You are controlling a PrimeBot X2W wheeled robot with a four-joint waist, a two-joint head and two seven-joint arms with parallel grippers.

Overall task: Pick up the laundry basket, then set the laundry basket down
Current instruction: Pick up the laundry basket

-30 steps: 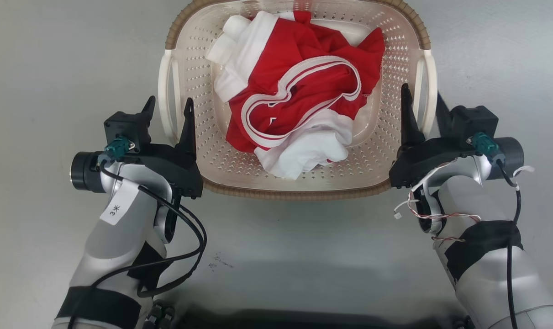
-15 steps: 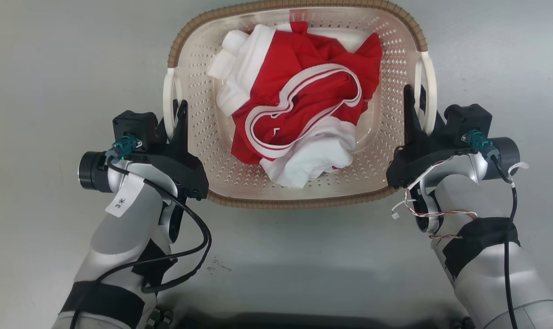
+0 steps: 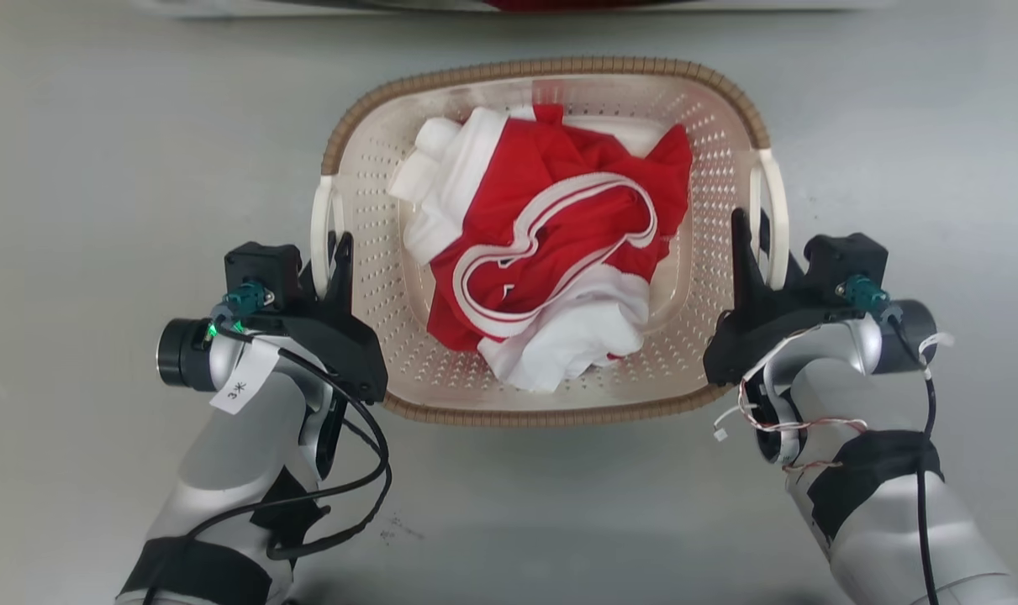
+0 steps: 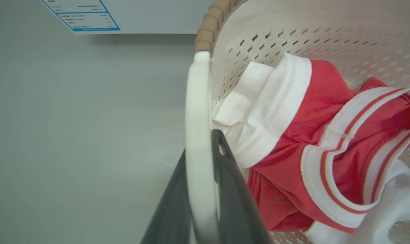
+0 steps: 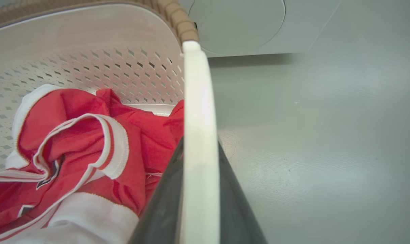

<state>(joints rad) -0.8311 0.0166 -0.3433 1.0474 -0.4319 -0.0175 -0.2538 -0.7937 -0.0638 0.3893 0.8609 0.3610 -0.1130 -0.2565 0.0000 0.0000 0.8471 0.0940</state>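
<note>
Grey floor point(image 3: 97, 168), forearms point(image 3: 223, 454) angled inward — left fingers point(image 3: 341, 269), right fingers point(image 3: 738, 252) clamp handles point(image 3: 321, 218) of the laundry basket point(image 3: 559, 67).

The bottom of the laundry basket point(image 3: 710, 185) is mostly covered by red and white clothes point(image 3: 551, 277). In the head view, the outer finger of the left gripper point(image 3: 328, 254) is largely hidden behind the white handle point(image 3: 318, 214), and both arms point(image 3: 223, 470) are cut off by the lower edge. Along the top edge a pale object point(image 3: 307, 5) is cropped. In the left wrist view, a label point(image 4: 81, 15) at upper left is cut by the top edge, its print too small to be read. In the right wrist view, a round panel point(image 5: 238, 23) is cropped at the top.
</note>
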